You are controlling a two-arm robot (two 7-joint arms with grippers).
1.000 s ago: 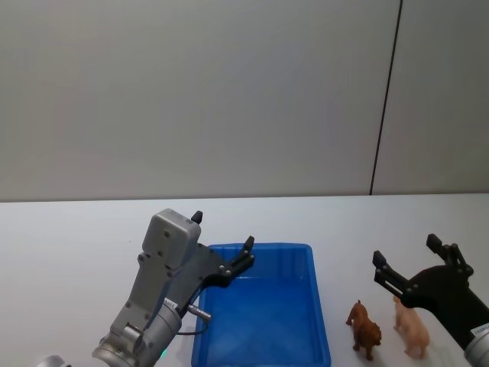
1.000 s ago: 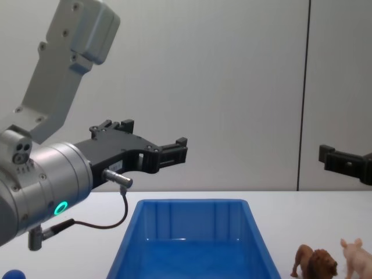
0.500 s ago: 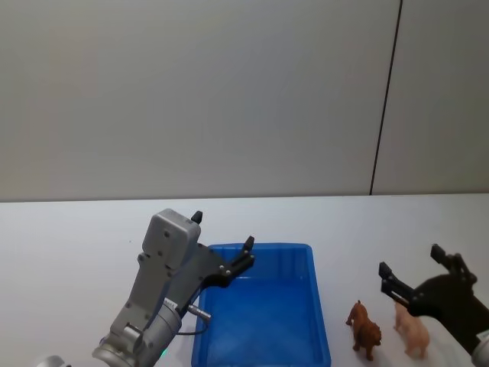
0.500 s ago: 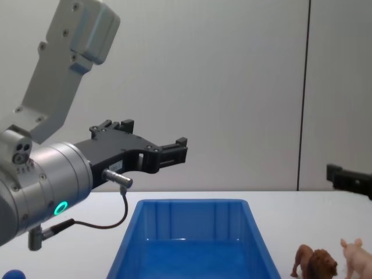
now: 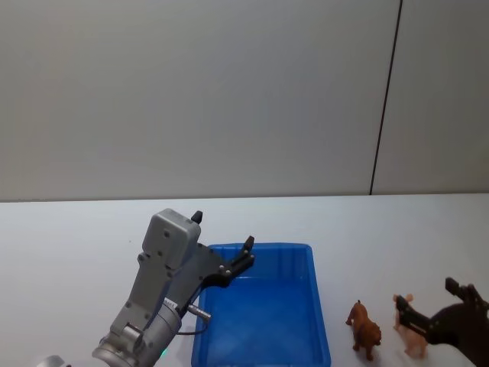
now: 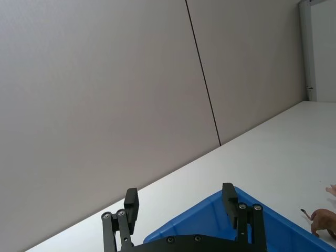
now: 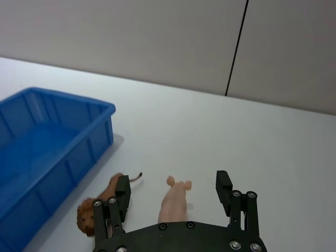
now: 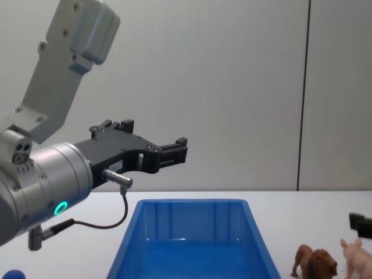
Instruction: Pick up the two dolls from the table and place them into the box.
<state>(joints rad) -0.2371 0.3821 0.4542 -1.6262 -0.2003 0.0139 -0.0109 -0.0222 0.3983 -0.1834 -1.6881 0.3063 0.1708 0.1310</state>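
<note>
The right end effector (image 7: 174, 179), jaws wide open, hangs low over the pig (image 7: 173, 202) on the tabletop (image 5: 76, 229). One finger partly hides the lion (image 5: 365, 329) beside the box (image 5: 309, 249). The left end effector (image 5: 222, 230) hovers open above the box. The chest view's edge cuts off a blue ball (image 8: 11, 274).

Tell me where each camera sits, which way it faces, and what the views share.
Head: up high, looking forward and down at the table; left gripper raised by the blue bin, right gripper low over the pig.
Chest: lower, looking across the table; left arm looms large.
Left wrist: on the left arm, facing the wall; open fingers show.
Right wrist: facing down at pig and lion; open fingers frame the pig.
Shared: all four show the blue bin.
</note>
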